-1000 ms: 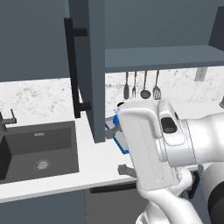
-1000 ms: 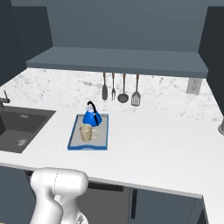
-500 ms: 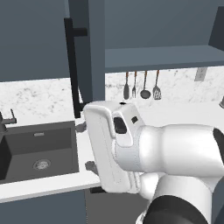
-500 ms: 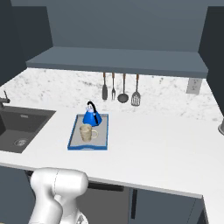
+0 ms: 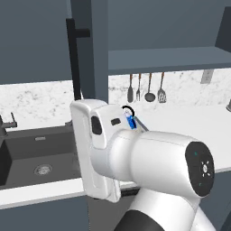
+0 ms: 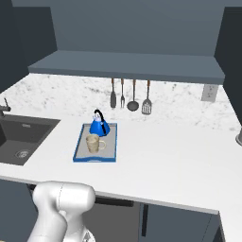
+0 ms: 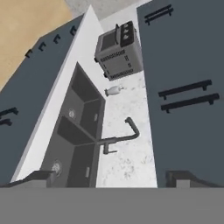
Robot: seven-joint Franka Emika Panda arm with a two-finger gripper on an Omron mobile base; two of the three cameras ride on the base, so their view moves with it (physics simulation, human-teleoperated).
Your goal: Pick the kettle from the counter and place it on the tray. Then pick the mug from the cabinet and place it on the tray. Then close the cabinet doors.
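Two of the task's things, the kettle [image 6: 99,126] and the mug [image 6: 93,142], are seen standing on the tray [image 6: 113,147] in the right base view. The blue kettle is set at the far end of the tray, its black handle arching upward, and the tan mug is placed just in front of it, nearer the counter's front edge. The tray is laid flat on the white counter [image 6: 179,156], to the right of the dark sink [image 6: 23,139] and below a row of hanging utensils [image 6: 130,97] on the back wall. Above these, the cabinet [image 6: 127,66] is shown with its shelf exposed. In the left base view, one of the cabinet doors [image 5: 88,47] is seen swung outward, edge-on, its long black bar handle [image 5: 74,63] facing the camera; only a sliver of the kettle [image 5: 131,121] is glimpsed past the white arm.

In the hand view, the gripper [image 7: 109,177] is found with its two dark fingertips [image 7: 39,177] spread wide apart and nothing between them. Beyond it the sink basins, a curved faucet [image 7: 122,135], a toaster [image 7: 118,52] and closed cabinet fronts with paired bar handles are looked down upon.
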